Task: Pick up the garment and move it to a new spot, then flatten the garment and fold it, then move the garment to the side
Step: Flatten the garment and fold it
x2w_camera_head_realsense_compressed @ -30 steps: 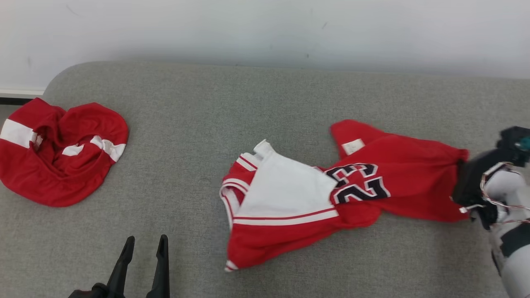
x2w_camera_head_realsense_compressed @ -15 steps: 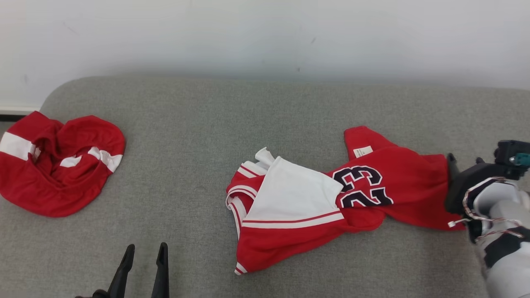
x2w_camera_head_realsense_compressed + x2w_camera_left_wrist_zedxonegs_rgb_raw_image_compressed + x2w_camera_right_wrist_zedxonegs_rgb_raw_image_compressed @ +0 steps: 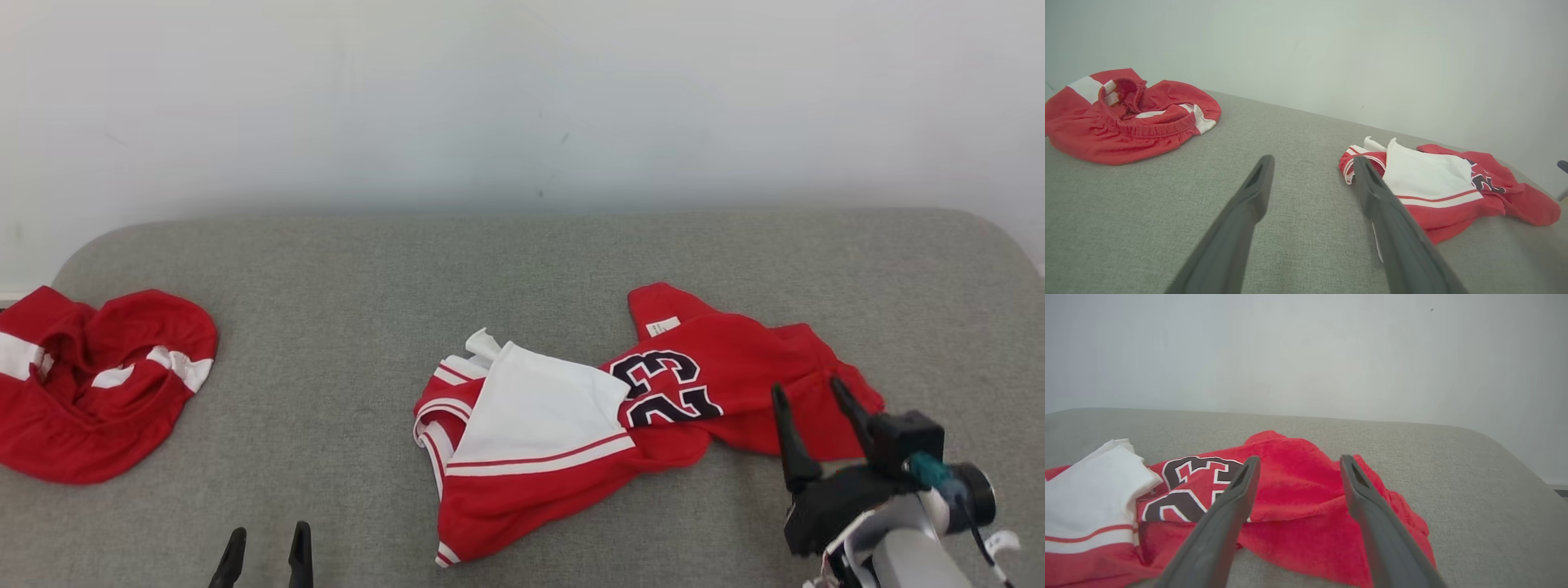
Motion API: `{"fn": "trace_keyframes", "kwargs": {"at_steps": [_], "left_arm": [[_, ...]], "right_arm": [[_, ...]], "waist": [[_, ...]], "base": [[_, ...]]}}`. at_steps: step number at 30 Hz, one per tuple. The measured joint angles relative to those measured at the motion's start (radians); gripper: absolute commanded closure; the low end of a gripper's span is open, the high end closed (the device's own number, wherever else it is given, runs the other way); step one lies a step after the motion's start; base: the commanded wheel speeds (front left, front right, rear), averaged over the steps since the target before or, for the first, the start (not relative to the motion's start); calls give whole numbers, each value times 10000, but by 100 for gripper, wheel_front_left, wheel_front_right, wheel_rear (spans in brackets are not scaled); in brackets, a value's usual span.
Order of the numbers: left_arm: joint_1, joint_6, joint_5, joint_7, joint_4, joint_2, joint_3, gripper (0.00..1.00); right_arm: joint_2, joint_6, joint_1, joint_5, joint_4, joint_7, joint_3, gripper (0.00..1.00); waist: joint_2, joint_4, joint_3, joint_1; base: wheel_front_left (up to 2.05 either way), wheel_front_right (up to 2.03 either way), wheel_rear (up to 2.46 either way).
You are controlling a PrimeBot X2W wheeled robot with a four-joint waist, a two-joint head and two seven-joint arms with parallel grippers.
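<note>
The right gripper point(image 3: 807, 390) stands spread and empty at the near right end of the one red-and-white number 23 jersey point(image 3: 571, 441), which lies crumpled right of centre. The left gripper point(image 3: 269, 532), at the near left, is likewise spread and empty. One pair of red shorts point(image 3: 98, 384) lies bunched at the left edge. Both garments rest on a grey fabric surface point(image 3: 367, 286), with a white wall point(image 3: 522, 98) behind.

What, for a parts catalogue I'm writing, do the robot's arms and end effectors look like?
Each end effector has two long, dark, tapering fingers with a slot near the tip. The right end effector joins a blocky black mount with a teal fitting and a black cylinder, then a pale grey forearm trailing thin white cables. The left end effector has matching fingers.
</note>
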Motion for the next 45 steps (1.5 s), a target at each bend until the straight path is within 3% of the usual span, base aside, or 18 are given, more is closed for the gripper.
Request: {"fn": "trace_keyframes", "kwargs": {"at_steps": [10, 21, 32, 38, 45], "left_arm": [[160, 4, -98, 2, -36, -4, -2, 0], [105, 29, -134, 2, -31, -6, -48, 0], [-314, 13, -27, 2, -178, -4, -56, 0], [-649, 0, 19, 2, -190, 67, -130, 0], [-855, 0, 27, 2, -161, 176, -198, 0]], "right_arm": [[426, 0, 3141, -90, -3267, 299, -90, 0], [650, 0, 3711, -370, -4487, 1544, -1078, 0], [-380, 0, 1734, -90, -2661, 3613, -2059, 0], [-635, 0, 551, -86, -1275, 3802, -2301, 0], [-798, 0, -269, -58, -31, 3693, -1908, 0]], "waist": [[0, -391, -189, -1], [0, -426, -65, 0], [1, -332, 516, 2], [2, -171, 1040, 2], [1, 33, 1459, 3]], "base": [[0, 0, 0], [0, 0, 0], [0, 0, 0], [0, 0, 0], [0, 0, 0]]}}
